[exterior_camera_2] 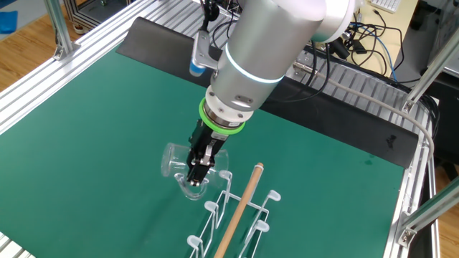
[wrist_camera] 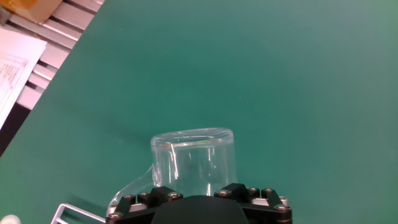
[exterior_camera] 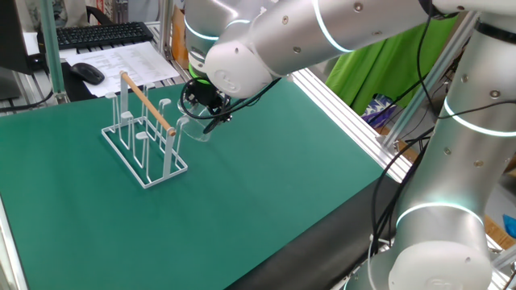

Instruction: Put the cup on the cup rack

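The cup (exterior_camera: 196, 127) is a clear glass mug held tipped on its side above the green mat. My gripper (exterior_camera: 211, 113) is shut on it. In the other fixed view the cup (exterior_camera_2: 181, 166) hangs at the gripper (exterior_camera_2: 198, 172), just left of the nearest pegs of the cup rack (exterior_camera_2: 239, 209). The cup rack (exterior_camera: 146, 131) is white wire with a wooden rod along its top, and it stands on the mat left of the cup. In the hand view the cup (wrist_camera: 193, 159) sticks out between the fingers of the gripper (wrist_camera: 199, 190), its mouth facing away. A corner of the rack (wrist_camera: 69, 213) shows at the bottom left.
A keyboard (exterior_camera: 101, 34), a mouse (exterior_camera: 87, 72) and papers (exterior_camera: 125, 58) lie beyond the mat's far-left edge. Aluminium rails (exterior_camera: 343, 101) border the mat. Cables (exterior_camera_2: 362, 34) hang behind the arm's base.
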### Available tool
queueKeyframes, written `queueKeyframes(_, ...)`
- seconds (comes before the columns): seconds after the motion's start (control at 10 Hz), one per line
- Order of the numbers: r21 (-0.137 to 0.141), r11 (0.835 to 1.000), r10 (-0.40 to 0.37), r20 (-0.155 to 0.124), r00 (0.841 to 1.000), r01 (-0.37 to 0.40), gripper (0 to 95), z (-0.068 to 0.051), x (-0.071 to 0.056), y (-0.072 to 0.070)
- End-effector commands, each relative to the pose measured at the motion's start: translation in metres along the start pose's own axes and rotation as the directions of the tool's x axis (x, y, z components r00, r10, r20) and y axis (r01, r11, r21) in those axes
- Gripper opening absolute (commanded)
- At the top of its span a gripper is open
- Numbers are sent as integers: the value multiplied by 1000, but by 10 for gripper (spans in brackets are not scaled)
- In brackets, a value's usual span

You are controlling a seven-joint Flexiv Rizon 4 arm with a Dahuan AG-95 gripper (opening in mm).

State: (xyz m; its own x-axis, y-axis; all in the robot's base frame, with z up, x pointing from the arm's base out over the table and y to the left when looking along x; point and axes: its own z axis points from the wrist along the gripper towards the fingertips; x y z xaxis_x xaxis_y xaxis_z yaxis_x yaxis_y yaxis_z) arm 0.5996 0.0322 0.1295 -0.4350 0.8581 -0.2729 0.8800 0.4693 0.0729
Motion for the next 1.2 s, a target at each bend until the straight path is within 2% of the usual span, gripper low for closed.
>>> queueKeyframes(0.1,0,1000,-4,-5,1000,4,0,0,0,0)
queueKeyframes(0.4,-4,1000,-23,-13,1000,23,0,0,0,0)
queueKeyframes(0.6,-13,998,-64,-41,997,64,0,0,0,0)
queueKeyframes(0.7,-8,997,-73,-82,994,73,0,0,0,0)
queueKeyframes(0.8,-16,995,-99,-104,990,98,0,0,0,0)
queueKeyframes(0.9,-30,992,-123,-124,985,120,0,0,0,0)
queueKeyframes(1.0,-65,991,-127,-158,979,118,0,0,0,0)
queueKeyframes(1.2,-82,993,-102,-151,983,91,0,0,0,0)
